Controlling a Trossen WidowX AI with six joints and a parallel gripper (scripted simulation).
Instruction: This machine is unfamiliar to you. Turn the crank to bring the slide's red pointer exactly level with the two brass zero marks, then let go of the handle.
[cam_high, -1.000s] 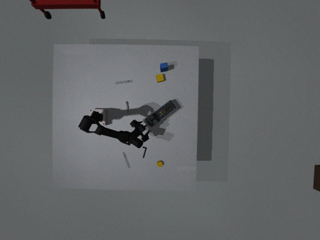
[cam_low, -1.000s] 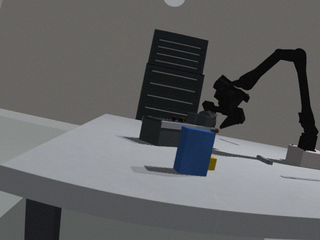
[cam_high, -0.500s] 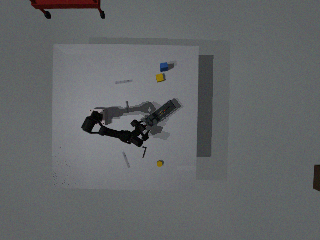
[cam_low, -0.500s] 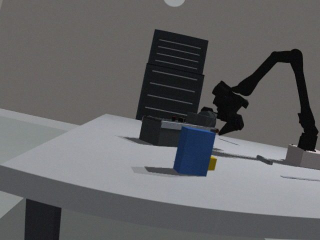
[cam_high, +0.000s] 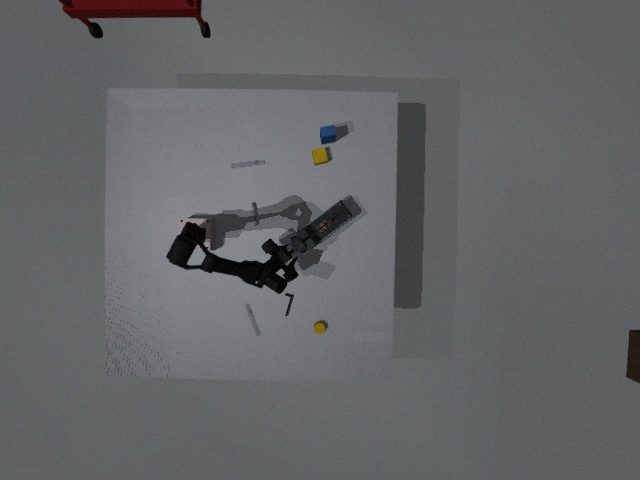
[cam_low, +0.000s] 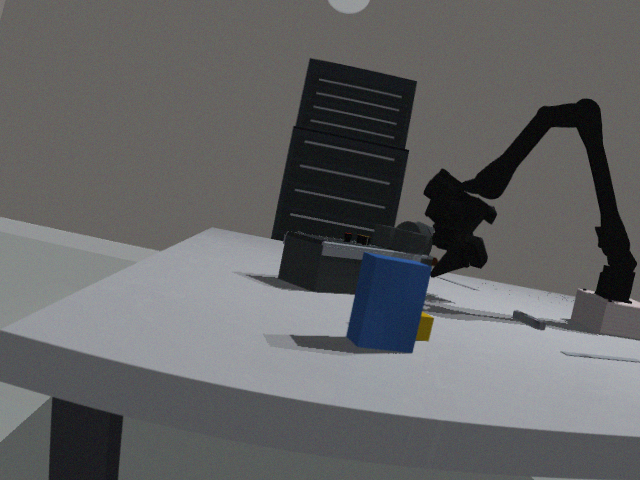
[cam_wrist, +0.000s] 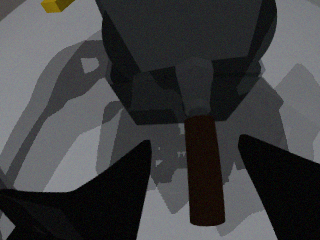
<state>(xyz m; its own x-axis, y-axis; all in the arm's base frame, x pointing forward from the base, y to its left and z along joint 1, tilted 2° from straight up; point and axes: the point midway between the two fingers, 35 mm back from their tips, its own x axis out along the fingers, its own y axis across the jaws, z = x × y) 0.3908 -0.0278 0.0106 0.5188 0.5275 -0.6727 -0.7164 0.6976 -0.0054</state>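
Note:
The dark machine (cam_high: 347, 210) (cam_low: 299, 258) (cam_wrist: 185, 30) stands on the table, its crank end toward the arm. Its small red pointer (cam_high: 330, 221) (cam_low: 347, 236) appears off the brass marks (cam_high: 323, 226) (cam_low: 363, 239), toward the end away from the crank; neither shows in the wrist view. The crank's brown handle (cam_wrist: 205, 170) (cam_low: 434, 261) sticks out from the housing. My gripper (cam_wrist: 195, 143) (cam_high: 292, 256) is open around the handle. In the wrist view the handle lies between the two black fingers, nearer the right one, with gaps on both sides.
A blue block (cam_high: 327, 134) (cam_low: 390, 304) and a yellow block (cam_high: 320, 156) (cam_low: 424, 328) (cam_wrist: 56, 5) stand to one side of the machine. A yellow cylinder (cam_high: 319, 328), a black angled key (cam_high: 289, 303) and a grey bar (cam_high: 252, 319) lie on the other side.

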